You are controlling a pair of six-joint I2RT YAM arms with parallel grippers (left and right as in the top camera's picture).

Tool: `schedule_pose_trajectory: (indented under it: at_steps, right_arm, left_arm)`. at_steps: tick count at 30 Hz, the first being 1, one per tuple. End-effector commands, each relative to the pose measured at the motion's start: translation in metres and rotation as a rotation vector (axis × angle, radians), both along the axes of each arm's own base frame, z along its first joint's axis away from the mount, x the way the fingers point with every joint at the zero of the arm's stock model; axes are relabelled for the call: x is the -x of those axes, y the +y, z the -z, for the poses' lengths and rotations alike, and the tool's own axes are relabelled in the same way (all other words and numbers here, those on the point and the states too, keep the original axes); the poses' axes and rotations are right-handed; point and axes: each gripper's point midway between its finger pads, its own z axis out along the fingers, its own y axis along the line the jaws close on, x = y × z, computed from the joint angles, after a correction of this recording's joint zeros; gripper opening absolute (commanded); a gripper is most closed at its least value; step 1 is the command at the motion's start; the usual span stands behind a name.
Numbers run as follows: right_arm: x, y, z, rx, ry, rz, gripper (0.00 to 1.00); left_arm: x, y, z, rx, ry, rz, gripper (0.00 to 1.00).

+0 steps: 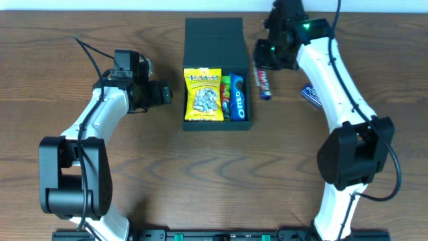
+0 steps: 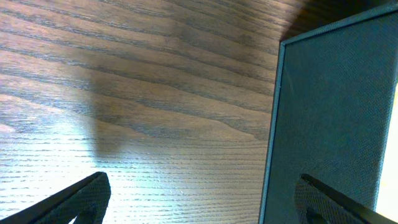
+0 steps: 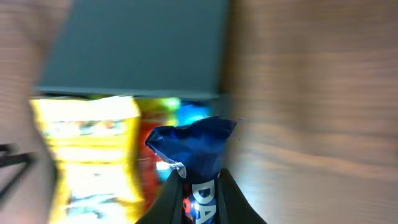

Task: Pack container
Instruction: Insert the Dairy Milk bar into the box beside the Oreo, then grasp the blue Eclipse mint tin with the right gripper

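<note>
R gripper, arm stretched fwd, pinches blue pkt beside container.

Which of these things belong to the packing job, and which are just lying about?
Job: container, yellow packet, Oreo pack, blue bar in the right claw.
Lying about: blue wrapper beside the right arm, possibly next.

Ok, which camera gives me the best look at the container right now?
Overhead: the container shows whole, lid open, packets inside. Left wrist catches only one panel of the container and its edge. Right wrist shows the container blurred, its contents partly hidden by the blue packet in the right jaws.
</note>
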Motion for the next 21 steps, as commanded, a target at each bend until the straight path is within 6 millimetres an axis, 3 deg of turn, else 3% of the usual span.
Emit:
schedule_pose_trajectory:
  at_steps: [1, 4, 5, 8, 9, 10, 12, 16, 18, 21]
  right_arm:
    - [0.018, 0.035, -0.006, -0.118, 0.081, 0.063, 0.02]
    - [0.029, 0.053, 0.004, -0.122, 0.115, 0.065, 0.02]
    - [0.030, 0.058, 0.005, -0.120, 0.107, 0.049, 0.12]
    - [0.025, 0.064, 0.005, -0.083, 0.046, -0.004, 0.74]
    - [0.023, 0.063, 0.003, -0.079, 0.035, -0.004, 0.82]
    - [0.020, 0.059, 0.003, -0.071, 0.026, 0.006, 0.83]
    - [0.009, 0.035, 0.005, -0.020, 0.004, 0.062, 0.81]
    - [-0.016, -0.050, 0.009, 0.182, -0.053, 0.200, 0.86]
    - [-0.025, -0.097, 0.009, 0.331, -0.092, 0.140, 0.88]
    - [-0.024, -0.133, 0.013, 0.458, -0.097, -0.057, 0.88]
  left_arm:
    - [-0.008, 0.002, -0.014, -0.011, -0.045, 0.010, 0.95]
    - [-0.008, 0.002, -0.014, -0.011, -0.045, 0.010, 0.95]
    - [-0.008, 0.002, -0.014, -0.011, -0.045, 0.010, 0.95]
    - [-0.008, 0.002, -0.014, -0.011, -0.045, 0.010, 0.95]
    - [-0.008, 0.002, -0.014, -0.011, -0.045, 0.010, 0.95]
    - [-0.008, 0.002, -0.014, -0.011, -0.044, 0.010, 0.95]
    - [-0.008, 0.002, -0.014, -0.011, -0.044, 0.010, 0.95]
    - [-0.006, 0.002, -0.013, -0.011, -0.035, 0.010, 0.95]
    - [-0.005, 0.002, -0.013, -0.012, -0.033, 0.010, 0.95]
    - [-0.005, 0.002, -0.013, -0.012, -0.034, 0.010, 0.95]
